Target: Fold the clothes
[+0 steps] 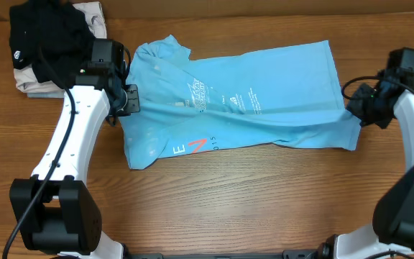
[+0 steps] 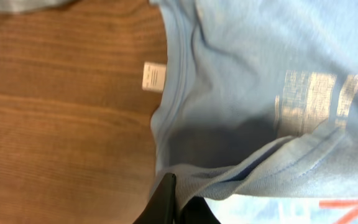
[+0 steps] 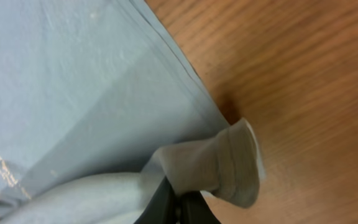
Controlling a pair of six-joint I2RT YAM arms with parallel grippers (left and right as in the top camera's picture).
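The sky-blue T-shirt [image 1: 236,101] lies across the middle of the wooden table, collar to the left, with white lettering and a red mark near its front edge. My left gripper [image 1: 129,99] is shut on the shirt's left edge by the collar; in the left wrist view [image 2: 178,198] its fingers pinch a raised fold of blue fabric [image 2: 247,124]. My right gripper [image 1: 356,108] is shut on the shirt's right hem; in the right wrist view [image 3: 179,202] a bunched hem corner [image 3: 219,162] sticks up between the fingers.
A black garment [image 1: 49,39] with a small white logo lies on a beige folded garment [image 1: 95,14] at the back left corner, just behind my left arm. The shirt's white collar label [image 2: 154,76] shows on the wood.
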